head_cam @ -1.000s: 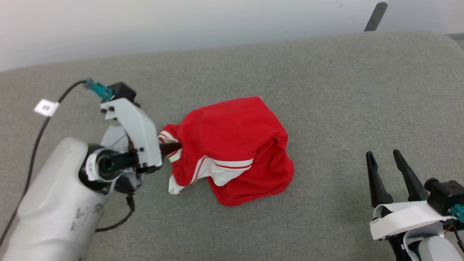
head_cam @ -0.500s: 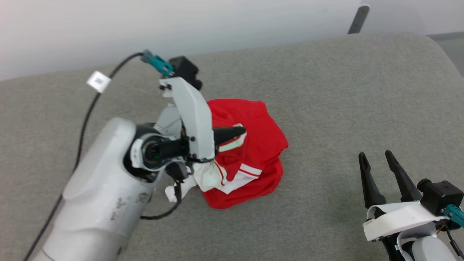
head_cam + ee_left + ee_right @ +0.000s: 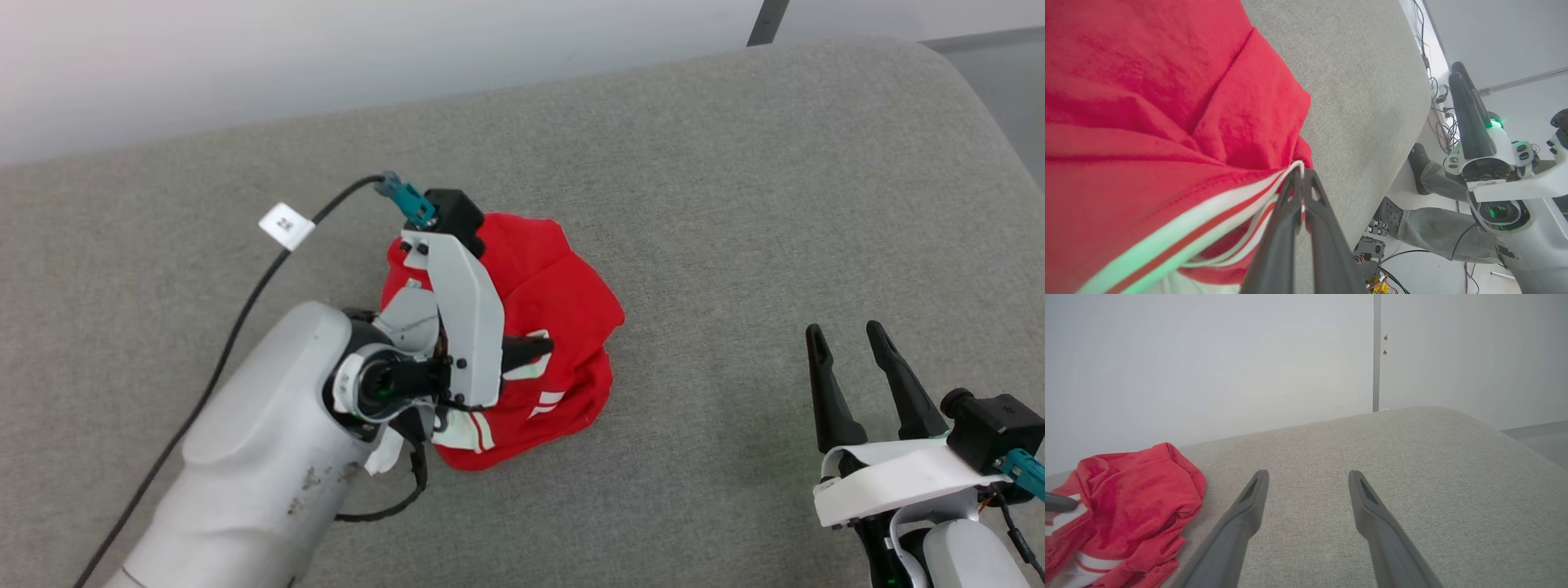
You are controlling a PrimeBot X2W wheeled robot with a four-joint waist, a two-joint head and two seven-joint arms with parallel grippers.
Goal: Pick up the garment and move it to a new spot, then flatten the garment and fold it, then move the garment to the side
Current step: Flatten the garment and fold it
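Far left, we see the pale left forearm (image 3: 261, 457) coming up from the lower corner. The left gripper (image 3: 545, 346) points rightward, jaws pressed together and pinching the red-and-white striped trim (image 3: 1216, 212) of the garment (image 3: 563, 286). We see the garment bunched in a red heap at mid grey cushion (image 3: 735, 204), white panels showing at its near edge, part of it hidden under the wrist. Well apart on the right, the right gripper (image 3: 843, 331) hovers over bare cushion near the front edge, jaws spread with nothing between them, fingers pointing away from the robot.
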